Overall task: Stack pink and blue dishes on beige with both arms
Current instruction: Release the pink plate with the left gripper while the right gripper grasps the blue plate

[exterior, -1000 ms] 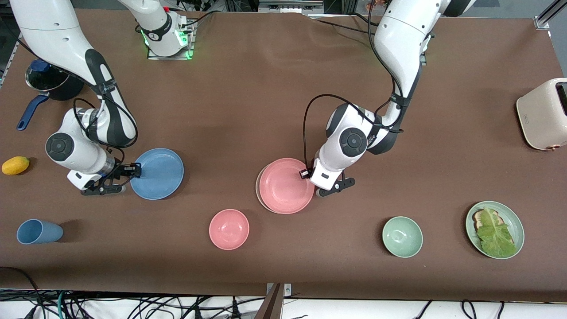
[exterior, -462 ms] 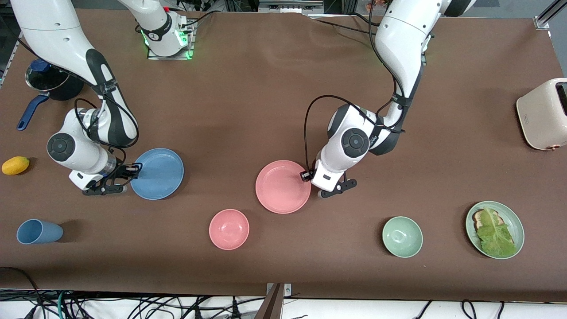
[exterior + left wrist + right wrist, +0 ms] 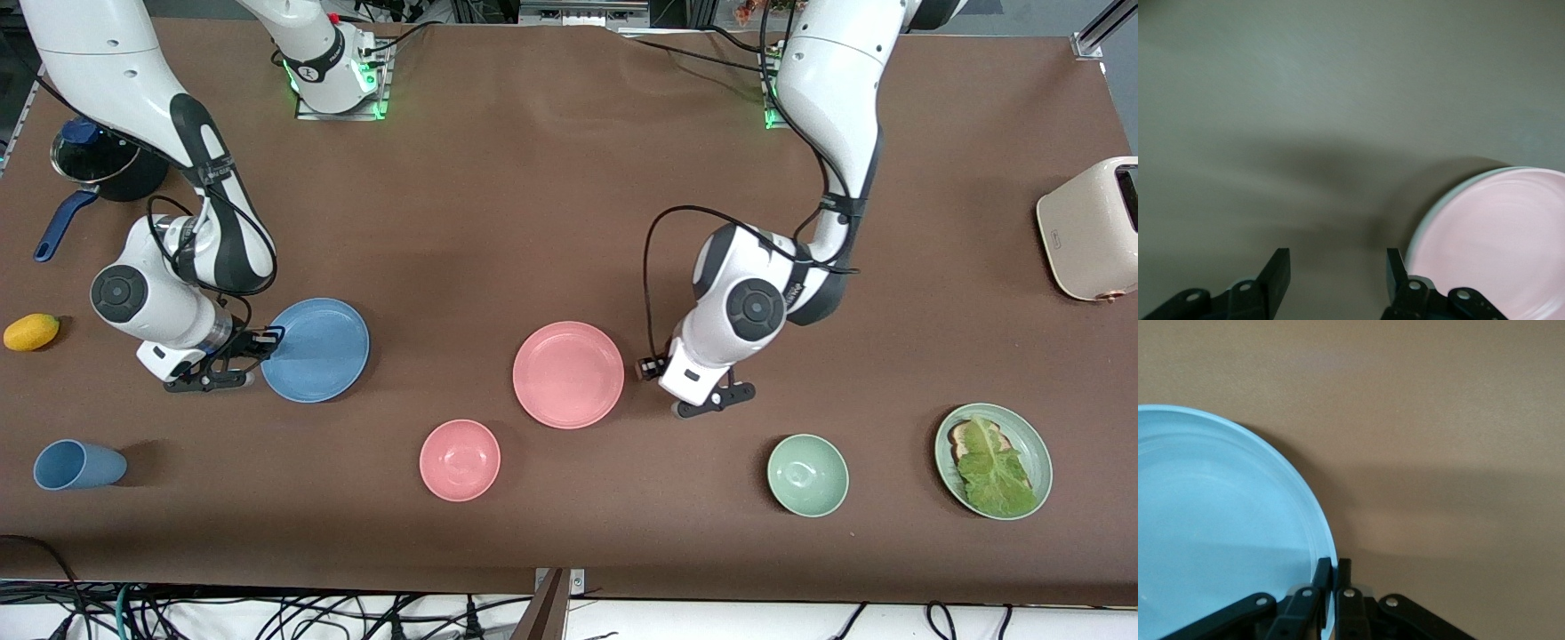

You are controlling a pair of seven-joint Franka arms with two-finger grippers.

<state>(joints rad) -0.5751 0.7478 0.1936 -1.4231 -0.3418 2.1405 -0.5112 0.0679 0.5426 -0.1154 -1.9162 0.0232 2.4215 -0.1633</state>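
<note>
The pink plate [image 3: 568, 374] lies flat on the beige plate, which it covers in the front view. In the left wrist view the pink plate [image 3: 1498, 247] shows a pale rim of the beige plate [image 3: 1437, 204] under its edge. My left gripper [image 3: 689, 398] is open and holds nothing, just off the pink plate toward the left arm's end of the table; in its own view the left gripper [image 3: 1336, 280] stands over bare table. The blue plate [image 3: 316, 348] rests toward the right arm's end. My right gripper [image 3: 265, 343] is shut on its rim, seen as right gripper [image 3: 1333, 577] pinching the blue plate [image 3: 1218, 520].
A pink bowl [image 3: 460, 460], a green bowl [image 3: 807, 475] and a green plate with toast and lettuce [image 3: 1031, 444] lie nearer the front camera. A blue cup [image 3: 78, 465], a yellow fruit [image 3: 31, 332] and a dark pot [image 3: 98, 164] sit by the right arm. A cream toaster [image 3: 1089, 229] stands at the left arm's end.
The pink plate settled flat and centred on the beige plate. My left gripper let go of it and drew away toward the left arm's end. The right gripper stayed on the blue plate's rim.
</note>
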